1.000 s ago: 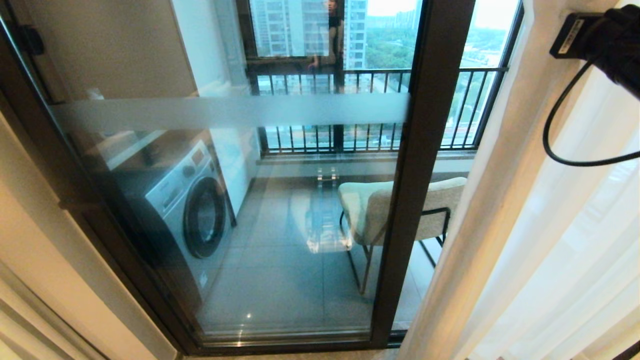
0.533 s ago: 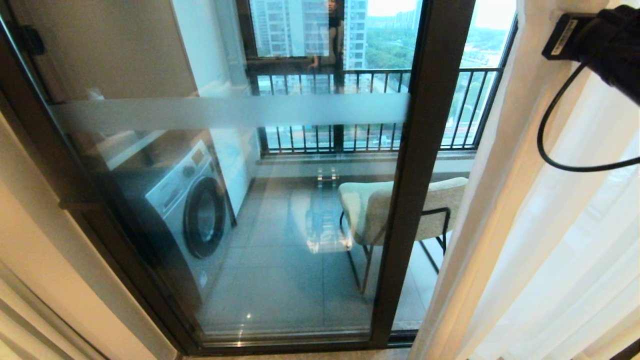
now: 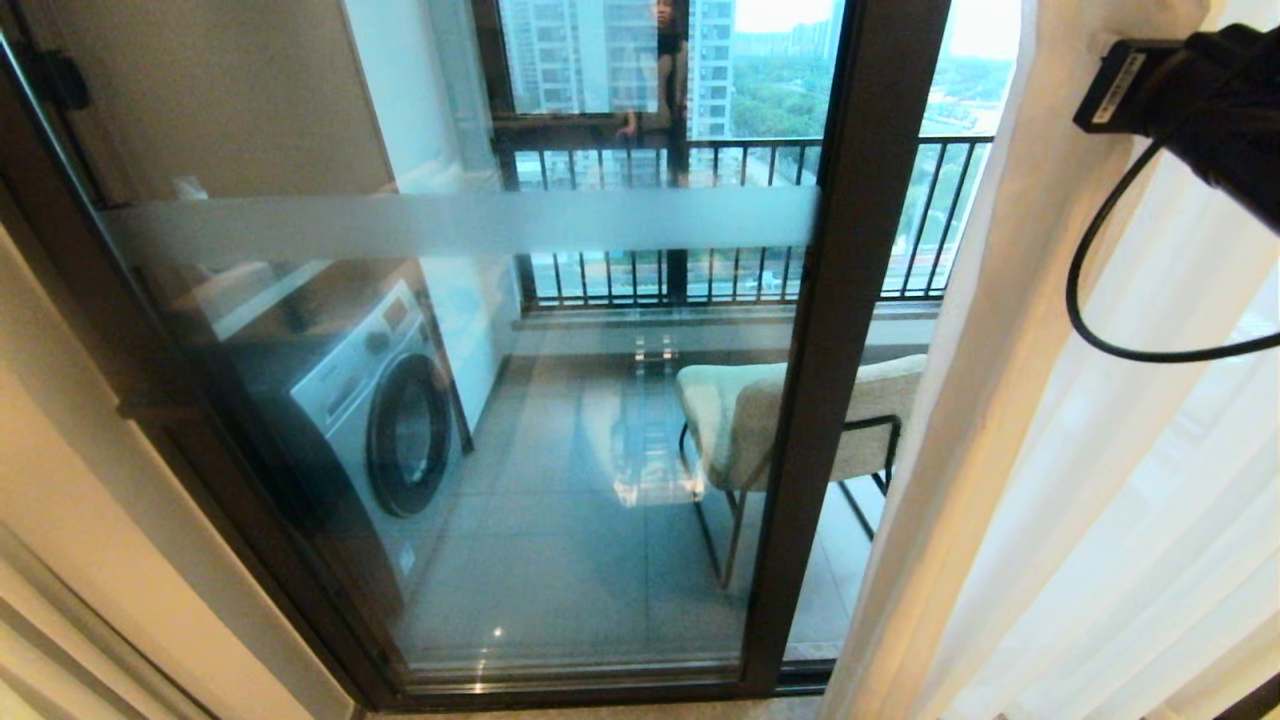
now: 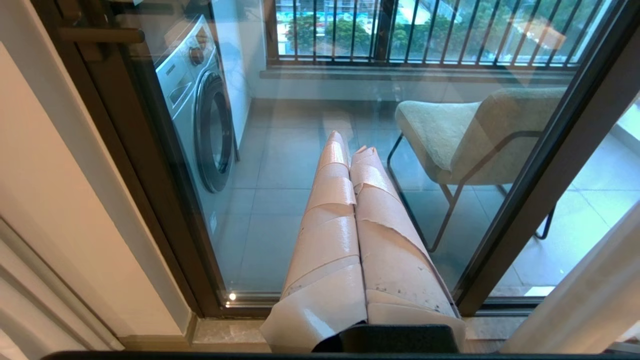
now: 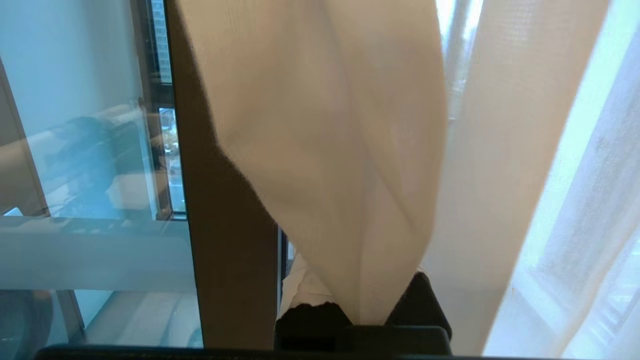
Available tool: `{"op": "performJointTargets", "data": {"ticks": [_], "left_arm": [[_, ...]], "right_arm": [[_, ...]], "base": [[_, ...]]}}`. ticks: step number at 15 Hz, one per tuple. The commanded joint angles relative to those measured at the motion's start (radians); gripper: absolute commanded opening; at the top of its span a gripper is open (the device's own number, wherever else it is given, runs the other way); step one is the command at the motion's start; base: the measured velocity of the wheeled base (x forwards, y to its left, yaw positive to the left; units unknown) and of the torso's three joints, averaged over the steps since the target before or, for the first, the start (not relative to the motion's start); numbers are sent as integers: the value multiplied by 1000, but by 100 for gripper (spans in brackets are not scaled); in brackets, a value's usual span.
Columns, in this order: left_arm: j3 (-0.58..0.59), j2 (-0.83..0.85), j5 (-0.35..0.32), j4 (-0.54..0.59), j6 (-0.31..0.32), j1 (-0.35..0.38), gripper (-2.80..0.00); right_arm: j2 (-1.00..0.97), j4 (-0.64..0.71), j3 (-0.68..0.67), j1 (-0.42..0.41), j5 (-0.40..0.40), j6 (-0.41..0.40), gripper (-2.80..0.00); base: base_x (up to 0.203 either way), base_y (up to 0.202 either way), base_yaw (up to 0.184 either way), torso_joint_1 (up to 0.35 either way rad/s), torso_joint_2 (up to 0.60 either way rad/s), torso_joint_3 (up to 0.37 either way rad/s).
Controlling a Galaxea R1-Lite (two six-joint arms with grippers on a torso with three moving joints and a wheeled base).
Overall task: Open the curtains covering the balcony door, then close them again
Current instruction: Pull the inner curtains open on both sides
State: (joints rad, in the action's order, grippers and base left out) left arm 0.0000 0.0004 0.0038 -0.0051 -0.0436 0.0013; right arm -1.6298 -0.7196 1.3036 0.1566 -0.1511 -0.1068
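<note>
1. Clamped: right gripper (image 5: 360,310), jaws pinched together on a fold of the curtains (image 5: 330,150), cloth funnelling down into the grip in the right wrist view.
2. Closed on nothing: left gripper (image 4: 350,150), taped fingers (image 4: 325,240) pressed side by side, parked low and aimed at the glass, apart from any fabric.
3. Shifted over the last second: right wrist slid leftward across the top right corner of the head view, dragging the leading curtain edge with it; cable loop below the wrist moved the same way.
4. Narrowed as a result: strip of railing and sky between the black frame post and the curtain edge. Likely reading: closing stroke under way, opening half already done.
5. Still uncovered: most of the balcony door (image 3: 850,400), frosted band (image 3: 460,222) fully exposed; curtains bunched at the right side, so much travel left.
6. Behind the glass: washing machine (image 3: 385,420) at left, padded chair (image 3: 790,420) near the post.
7. Writing: pale label on the wrist housing (image 3: 1112,88), text too small to read; no brand legible on the washer.
</note>
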Motion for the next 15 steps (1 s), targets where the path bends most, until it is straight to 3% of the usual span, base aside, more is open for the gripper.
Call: {"op": "performJointTargets", "data": {"ticks": [1,6,15], "left_arm": [[0,0,1,0,-1,0,-280],[0,0,-1,-1,-1,0,-280],[0,0,-1,-1,-1,0,-280]], "right_arm": [[1,-4,-3,3,-1,-2,-280],[-2,-4,-4,3,-1,-2,-280],[-5,-8,-3,3,-2,-2,-280]], "base": [[0,0,0,0,0,0],[-1,-18,0,0,0,0],[0,-185,3,4,4,1]]}}
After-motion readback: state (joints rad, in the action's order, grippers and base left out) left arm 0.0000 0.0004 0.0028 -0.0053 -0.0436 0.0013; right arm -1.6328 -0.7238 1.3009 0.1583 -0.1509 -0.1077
